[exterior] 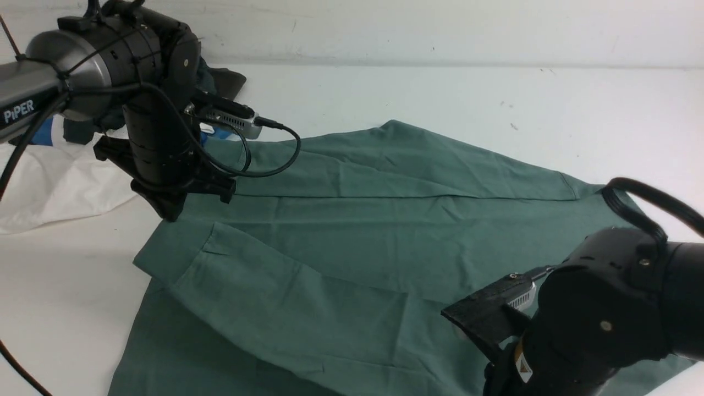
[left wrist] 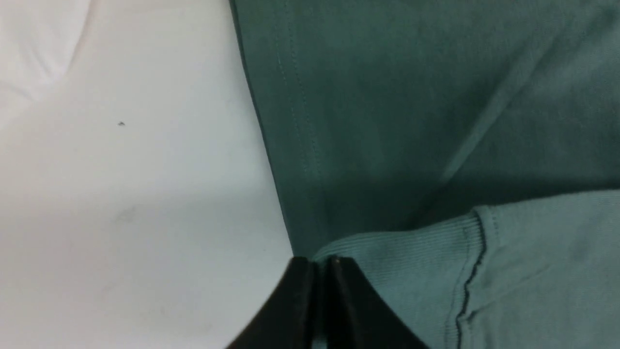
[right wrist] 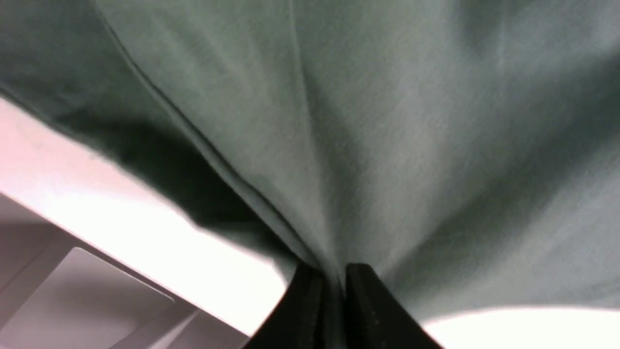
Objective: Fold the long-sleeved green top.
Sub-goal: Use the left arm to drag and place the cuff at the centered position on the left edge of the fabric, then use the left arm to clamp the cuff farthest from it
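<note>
Right gripper (right wrist: pixel 334 274) is being seen slightly open around a pinch of the green top (exterior: pixel 357 231), spread over the bench (exterior: pixel 440 93), and is best being raised low and evenly, while the left gripper (left wrist: pixel 319 265) is being seen with jaws nearly together beside the cuff (left wrist: pixel 411 252), any hold unclear.

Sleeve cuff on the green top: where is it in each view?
Front: sleeve cuff left of centre, under the left tool.
Left wrist: sleeve cuff, ribbed, beside the left tool.
Right wrist: not in it; plain fabric only.
Shared landmark: green top edge on the white table.
</note>
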`<state>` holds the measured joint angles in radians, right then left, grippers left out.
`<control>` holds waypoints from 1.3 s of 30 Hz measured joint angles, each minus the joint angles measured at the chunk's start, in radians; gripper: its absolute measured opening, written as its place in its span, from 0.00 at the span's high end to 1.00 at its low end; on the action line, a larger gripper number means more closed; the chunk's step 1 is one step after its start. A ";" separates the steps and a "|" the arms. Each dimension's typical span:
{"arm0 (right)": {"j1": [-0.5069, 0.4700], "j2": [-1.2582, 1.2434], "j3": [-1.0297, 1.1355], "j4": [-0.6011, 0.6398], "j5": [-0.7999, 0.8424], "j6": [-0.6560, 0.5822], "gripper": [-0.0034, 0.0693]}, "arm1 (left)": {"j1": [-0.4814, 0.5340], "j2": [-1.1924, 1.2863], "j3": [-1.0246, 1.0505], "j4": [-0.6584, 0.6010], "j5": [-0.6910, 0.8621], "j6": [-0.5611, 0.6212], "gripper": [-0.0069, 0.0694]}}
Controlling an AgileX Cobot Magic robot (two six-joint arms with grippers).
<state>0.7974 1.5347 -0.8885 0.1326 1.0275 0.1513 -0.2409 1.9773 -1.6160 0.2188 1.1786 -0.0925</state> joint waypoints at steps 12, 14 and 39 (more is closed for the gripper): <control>0.000 -0.024 -0.147 -0.057 0.176 -0.003 0.52 | 0.026 0.021 -0.058 0.048 -0.028 -0.111 0.49; 0.000 -0.052 -0.183 -0.097 0.180 -0.001 0.52 | 0.053 0.033 -0.114 -0.006 -0.027 -0.142 0.55; -0.146 -0.354 -0.224 -0.303 0.217 0.105 0.97 | 0.137 0.495 -0.597 -0.134 -0.073 -0.097 0.38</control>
<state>0.6518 1.1805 -1.1124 -0.1706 1.2445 0.2562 -0.1038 2.4726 -2.2129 0.0848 1.1057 -0.1900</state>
